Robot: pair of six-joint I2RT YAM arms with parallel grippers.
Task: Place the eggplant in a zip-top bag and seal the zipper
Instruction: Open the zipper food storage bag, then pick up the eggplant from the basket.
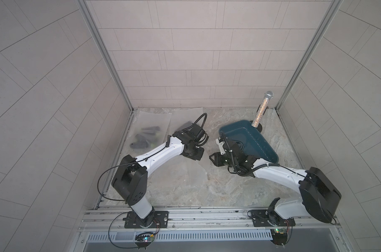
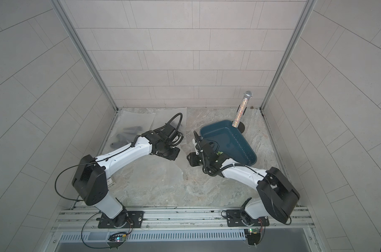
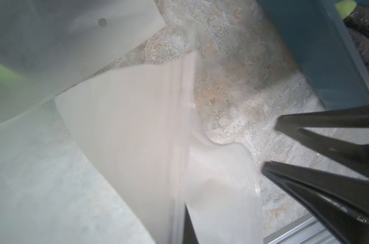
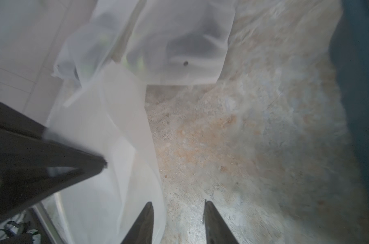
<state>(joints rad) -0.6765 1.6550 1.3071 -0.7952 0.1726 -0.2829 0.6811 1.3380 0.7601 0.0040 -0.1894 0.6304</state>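
Closest to me runs the aluminium rail point(image 1: 207, 215) carrying both arm bases. Beyond it is the grey marbled tabletop point(image 1: 228, 192), where the empty translucent zip-top bag point(image 1: 181, 176) lies mostly flat at the centre. My left gripper point(image 4: 104, 163) is clamped tight on the bag's zipper edge, lifting that lip off the table so the mouth faces the right side. Just across from it my right gripper point(image 4: 178, 202) hangs low with its jaws well apart and nothing between them; one finger sits just beside the raised lip without pinching it. What the next move turns on, as I judge it, is that the dark eggplant with its green cap point(image 2: 219, 153) lies in the near end of the teal plastic bin point(image 1: 252, 139). That puts it behind the right wrist, on the far side of that gripper from the bag, so the right arm is plainly the nearer one. The wrist hides most of it, so I cannot read its long axis. Farther back on the left lie frosted bags point(image 1: 150, 133) with dark shapes inside, and a glitter-covered microphone point(image 1: 262, 109) stands upright just behind the bin's far corner.
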